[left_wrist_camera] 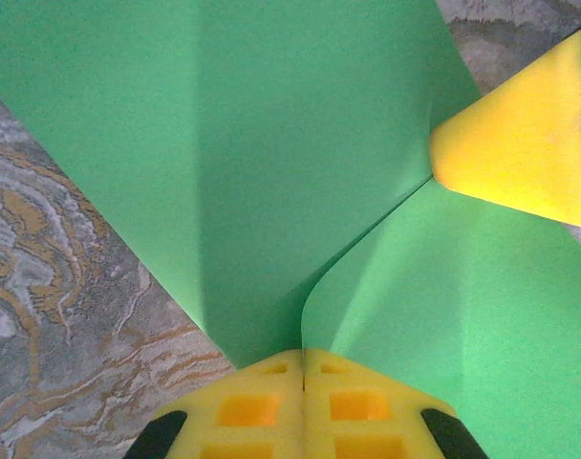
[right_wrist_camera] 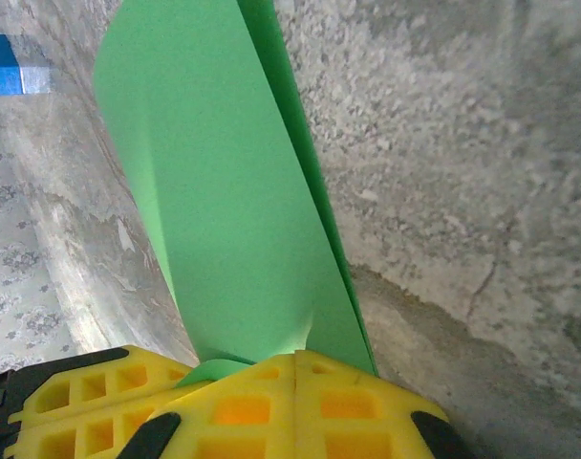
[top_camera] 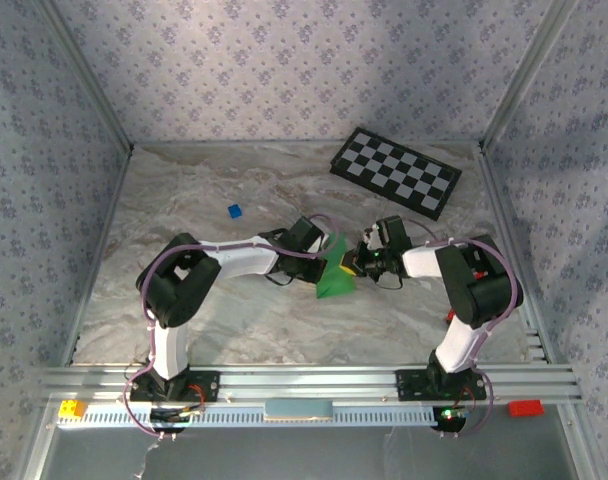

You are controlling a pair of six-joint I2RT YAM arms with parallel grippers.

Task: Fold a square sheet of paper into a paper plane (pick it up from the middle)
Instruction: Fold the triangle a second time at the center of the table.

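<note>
The square sheet of paper (top_camera: 334,282) is bright green and folded along creases, and rests on the middle of the table between both grippers. My left gripper (left_wrist_camera: 303,356) is shut on one folded edge of the sheet (left_wrist_camera: 252,172), with two green panels fanning out from its tips. My right gripper (right_wrist_camera: 295,360) is shut on another edge of the sheet (right_wrist_camera: 224,210), which stands on edge away from it. In the top view the left gripper (top_camera: 331,262) and right gripper (top_camera: 352,266) nearly touch. Whether the paper has a paper plane's dart shape I cannot tell.
A black-and-white checkerboard (top_camera: 396,172) lies at the back right. A tiny blue block (top_camera: 234,211) sits on the marble table (top_camera: 184,200) left of the grippers, also seen as the blue block (right_wrist_camera: 4,76). A yellow brick (top_camera: 72,409) and a red piece (top_camera: 525,407) rest on the front rail.
</note>
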